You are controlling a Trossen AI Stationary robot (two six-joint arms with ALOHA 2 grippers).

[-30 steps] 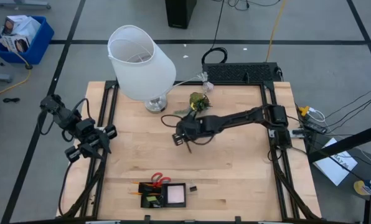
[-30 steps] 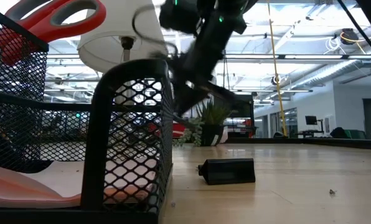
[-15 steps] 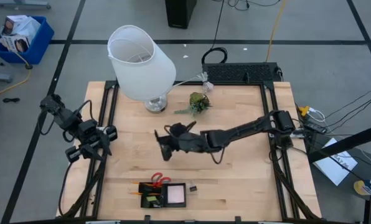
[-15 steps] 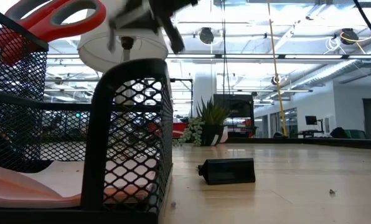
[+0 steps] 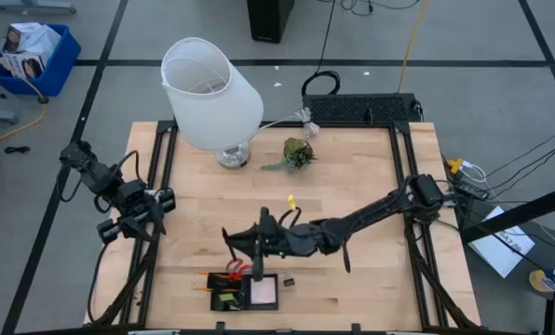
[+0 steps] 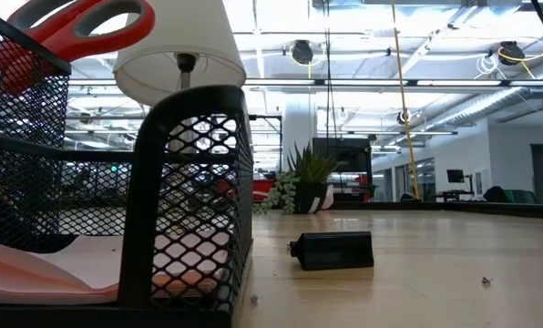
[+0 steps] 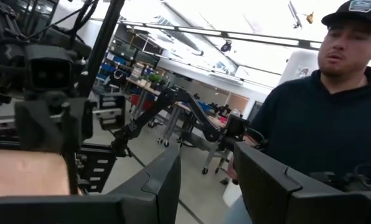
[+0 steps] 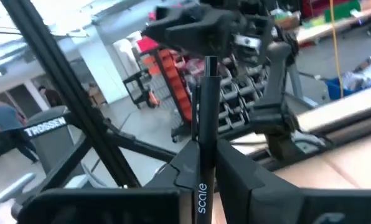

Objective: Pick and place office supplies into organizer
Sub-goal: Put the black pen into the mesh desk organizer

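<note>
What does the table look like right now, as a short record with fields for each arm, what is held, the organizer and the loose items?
right gripper: stretched out just above the organizer, fingers shut on a black pen
left gripper: waiting at the table's left edge, holding nothing
organizer: near the front edge, with a pink sticky-note pad and red-handled scissors in it
loose items: small black clip beside the organizer
other: white lamp and plant sprig at the back
</note>
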